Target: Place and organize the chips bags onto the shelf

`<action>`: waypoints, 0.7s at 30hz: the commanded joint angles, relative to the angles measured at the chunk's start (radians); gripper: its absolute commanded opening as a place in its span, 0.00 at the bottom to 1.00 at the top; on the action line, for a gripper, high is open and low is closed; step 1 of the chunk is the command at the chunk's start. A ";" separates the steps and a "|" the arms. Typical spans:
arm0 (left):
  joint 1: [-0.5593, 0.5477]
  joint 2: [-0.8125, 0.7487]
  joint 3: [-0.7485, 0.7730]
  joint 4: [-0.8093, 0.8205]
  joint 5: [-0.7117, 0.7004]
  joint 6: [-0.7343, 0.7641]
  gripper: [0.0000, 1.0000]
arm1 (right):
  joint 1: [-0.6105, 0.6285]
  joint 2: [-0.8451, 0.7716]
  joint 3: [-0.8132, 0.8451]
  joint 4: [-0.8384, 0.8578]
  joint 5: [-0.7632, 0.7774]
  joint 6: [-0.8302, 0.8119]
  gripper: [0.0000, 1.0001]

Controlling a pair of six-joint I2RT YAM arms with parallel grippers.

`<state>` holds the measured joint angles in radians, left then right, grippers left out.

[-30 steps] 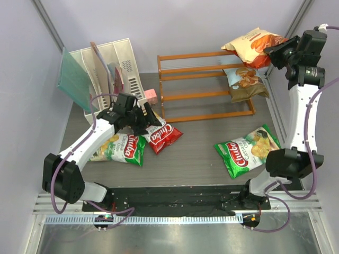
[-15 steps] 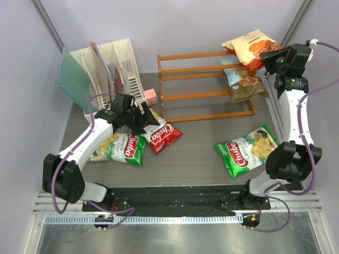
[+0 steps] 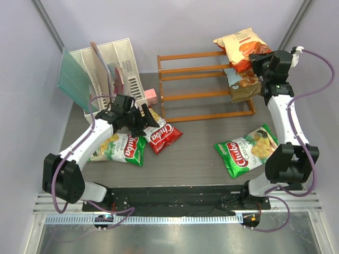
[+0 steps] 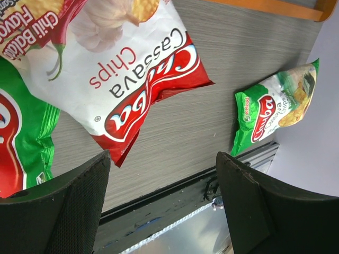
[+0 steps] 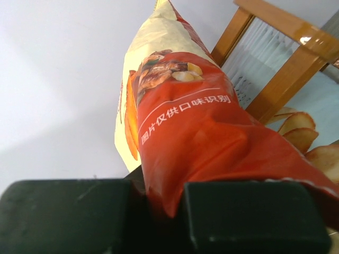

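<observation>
One white file organizer (image 3: 125, 57) beside shelf (image 3: 190, 54)

Seen from above, the light is even, soft and cool white, and shadows on the grey surface (image 3: 201, 153) are only faint. At my left wrist the red bag (image 4: 132, 79) reads crisp, while my left fingers (image 4: 58, 211) are dark and soft-edged. At my right wrist the wall (image 5: 63, 79) glows overbright, the orange-red bag (image 5: 196, 132) softens close up, and glare spots the shelf (image 5: 304, 39).
</observation>
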<state>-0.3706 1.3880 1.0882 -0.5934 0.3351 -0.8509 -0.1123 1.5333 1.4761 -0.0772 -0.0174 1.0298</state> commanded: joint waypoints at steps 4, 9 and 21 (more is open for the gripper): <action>0.007 -0.056 -0.033 -0.009 -0.005 0.016 0.80 | 0.034 -0.031 -0.023 0.013 0.135 -0.002 0.11; 0.007 -0.057 -0.037 -0.005 -0.005 0.015 0.80 | 0.034 -0.033 -0.056 0.067 0.174 -0.002 0.04; 0.009 -0.064 -0.037 -0.019 -0.002 0.024 0.80 | 0.034 0.019 -0.034 0.050 0.154 -0.002 0.15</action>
<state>-0.3706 1.3609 1.0496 -0.6044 0.3328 -0.8509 -0.0780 1.5497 1.4361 -0.0113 0.1074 1.0508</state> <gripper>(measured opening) 0.798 0.064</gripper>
